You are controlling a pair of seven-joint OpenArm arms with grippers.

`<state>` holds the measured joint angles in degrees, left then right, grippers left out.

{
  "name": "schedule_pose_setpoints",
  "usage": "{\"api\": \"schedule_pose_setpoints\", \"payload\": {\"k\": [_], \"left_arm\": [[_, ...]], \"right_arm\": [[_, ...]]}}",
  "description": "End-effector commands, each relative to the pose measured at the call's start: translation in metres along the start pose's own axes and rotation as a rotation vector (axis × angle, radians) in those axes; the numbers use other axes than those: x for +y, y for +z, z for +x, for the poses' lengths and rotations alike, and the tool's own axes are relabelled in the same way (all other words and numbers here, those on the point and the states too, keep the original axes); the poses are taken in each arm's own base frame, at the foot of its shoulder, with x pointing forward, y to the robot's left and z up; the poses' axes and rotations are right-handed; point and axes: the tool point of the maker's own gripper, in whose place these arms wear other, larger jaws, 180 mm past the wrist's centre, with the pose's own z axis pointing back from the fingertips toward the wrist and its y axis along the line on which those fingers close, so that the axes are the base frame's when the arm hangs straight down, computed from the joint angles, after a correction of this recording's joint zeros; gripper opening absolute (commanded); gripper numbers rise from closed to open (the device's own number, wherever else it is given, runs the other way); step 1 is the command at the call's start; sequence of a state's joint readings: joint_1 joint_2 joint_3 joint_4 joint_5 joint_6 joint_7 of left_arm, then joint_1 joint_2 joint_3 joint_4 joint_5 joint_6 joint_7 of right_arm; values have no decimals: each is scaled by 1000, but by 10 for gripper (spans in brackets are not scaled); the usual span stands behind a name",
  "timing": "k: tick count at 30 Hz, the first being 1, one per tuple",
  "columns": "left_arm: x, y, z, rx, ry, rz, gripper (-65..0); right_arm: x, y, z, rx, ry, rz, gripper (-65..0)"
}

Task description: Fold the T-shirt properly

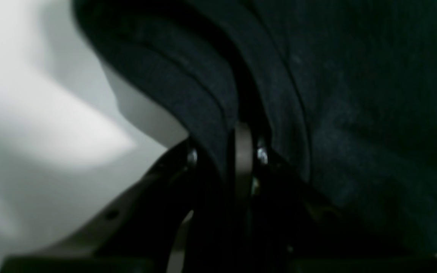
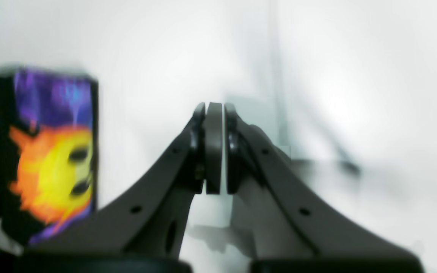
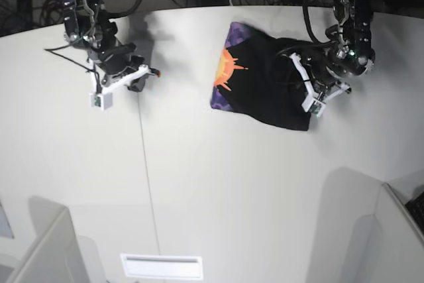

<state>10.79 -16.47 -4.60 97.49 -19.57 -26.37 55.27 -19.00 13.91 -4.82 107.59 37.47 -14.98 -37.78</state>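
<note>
Base view: folded T-shirt (image 3: 265, 81) on table (image 3: 199, 183), print showing.

The T-shirt (image 3: 268, 87) is soft matt black cloth with a fine knit weave that shows in the left wrist view, where it bunches into thick folds. Its print is flat colour in purple, orange and yellow, without shine. The surface (image 3: 199, 190) looks smooth, pale and matt. The right hand (image 2: 214, 148) has dark matt plastic-looking fingers with small holes; the left hand (image 1: 241, 151) shows bright metal screw heads.
</note>
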Motion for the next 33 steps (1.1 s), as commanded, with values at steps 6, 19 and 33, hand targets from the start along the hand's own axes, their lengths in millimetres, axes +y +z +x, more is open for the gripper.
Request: {"api": "schedule_pose_setpoints", "payload": {"k": [6,19,33], "left_arm": [[-8,-12,29,56,-293,60,-650],[-84,-34,104,-10,-811,38,-650],[-102,-46,128,-46,-1084,-35,-650]], "right_arm": [[-18,25,14,-75,-24,-37,-650],[-32,33,11,-75,-43,-77,-650],[-42,29,40,-136,-57,-99,-650]]}}
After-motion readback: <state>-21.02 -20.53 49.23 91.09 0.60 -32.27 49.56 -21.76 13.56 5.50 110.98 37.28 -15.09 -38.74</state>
